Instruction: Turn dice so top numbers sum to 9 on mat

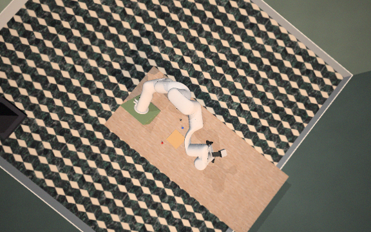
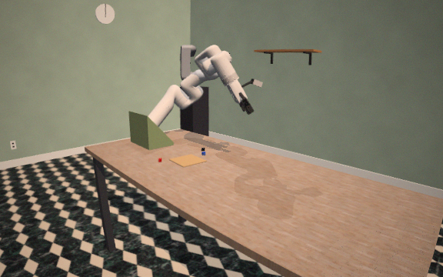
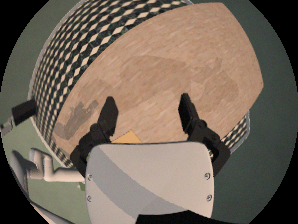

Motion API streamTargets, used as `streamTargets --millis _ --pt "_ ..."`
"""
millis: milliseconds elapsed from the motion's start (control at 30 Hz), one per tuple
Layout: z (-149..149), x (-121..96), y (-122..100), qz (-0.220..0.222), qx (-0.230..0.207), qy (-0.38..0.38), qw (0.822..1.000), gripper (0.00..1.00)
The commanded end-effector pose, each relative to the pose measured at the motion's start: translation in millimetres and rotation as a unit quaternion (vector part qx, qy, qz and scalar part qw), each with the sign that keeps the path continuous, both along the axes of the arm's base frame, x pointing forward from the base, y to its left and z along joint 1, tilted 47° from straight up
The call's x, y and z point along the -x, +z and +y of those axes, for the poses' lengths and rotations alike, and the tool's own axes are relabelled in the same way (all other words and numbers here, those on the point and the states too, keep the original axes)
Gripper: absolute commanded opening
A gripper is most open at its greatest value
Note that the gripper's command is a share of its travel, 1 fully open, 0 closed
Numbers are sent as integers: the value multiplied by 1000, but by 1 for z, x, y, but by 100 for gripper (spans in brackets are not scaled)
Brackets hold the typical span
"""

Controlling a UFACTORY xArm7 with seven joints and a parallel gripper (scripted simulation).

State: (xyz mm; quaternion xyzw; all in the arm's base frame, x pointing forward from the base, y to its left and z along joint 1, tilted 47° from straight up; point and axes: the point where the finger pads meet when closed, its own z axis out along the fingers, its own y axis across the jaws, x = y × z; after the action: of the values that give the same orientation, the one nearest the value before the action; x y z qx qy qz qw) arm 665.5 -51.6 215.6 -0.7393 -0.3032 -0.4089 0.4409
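Observation:
A tan square mat [image 1: 175,138] lies flat on the wooden table; it also shows in the exterior view [image 2: 188,160]. No die is on it. A red die [image 1: 162,142] [image 2: 160,159] sits on the table off one side of the mat. A blue die [image 1: 182,127] [image 2: 203,153] and a black die [image 1: 181,120] [image 2: 203,148] sit off the opposite side. Their top faces are too small to read. My gripper [image 2: 247,108] [image 3: 147,102] hangs high above the table, away from the mat, open and empty. In the wrist view a corner of the mat [image 3: 125,137] peeks out by the left finger.
A green wedge base [image 2: 146,131] carries the arm at the table's end. A dark cabinet [image 2: 195,111] stands behind the table. A wall shelf [image 2: 288,51] hangs above the gripper's height. The table [image 2: 268,200] stretches long beyond the mat.

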Motion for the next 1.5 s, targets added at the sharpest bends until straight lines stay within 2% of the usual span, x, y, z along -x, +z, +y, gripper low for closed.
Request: streamTargets --millis 0,67,100,133,200,300,333,400,467,500,567,633,667,700,833,867,933,967,1067,1100,1133,1167,1267,1467 --pt "-22 24 -58 79 19 -28 996 100" --pt "-27 32 -73 101 24 -34 994 100" --pt "-27 32 -73 101 24 -34 994 100" --pt "-34 46 -95 134 31 -44 990 100" --pt "-40 58 -112 161 36 -51 985 100" --pt "-42 63 -119 170 38 -54 983 100" --pt "-52 86 -146 214 47 -66 973 100" --pt "-56 96 -158 233 51 -71 968 100" --pt "-56 98 -160 237 52 -72 967 100" --pt "-64 120 -182 273 59 -82 957 100" --pt "-68 136 -195 298 64 -88 948 100" --pt "-68 136 -195 298 64 -88 948 100" --pt "-76 163 -217 338 72 -99 933 100" --pt "-78 172 -223 350 74 -101 928 100" --pt "-78 173 -224 351 74 -102 928 100" --pt "-85 207 -245 396 83 -112 907 100" --pt "-85 207 -245 396 83 -112 907 100" --pt "-89 232 -259 428 89 -120 891 100" --pt "-90 236 -261 432 90 -120 889 100" --pt "-93 258 -271 458 95 -126 875 100" --pt "-93 258 -271 458 95 -126 875 100" --pt "-95 274 -278 476 98 -130 865 100" --pt "-96 286 -283 490 101 -132 856 100" --pt "-96 287 -283 490 101 -133 856 100"
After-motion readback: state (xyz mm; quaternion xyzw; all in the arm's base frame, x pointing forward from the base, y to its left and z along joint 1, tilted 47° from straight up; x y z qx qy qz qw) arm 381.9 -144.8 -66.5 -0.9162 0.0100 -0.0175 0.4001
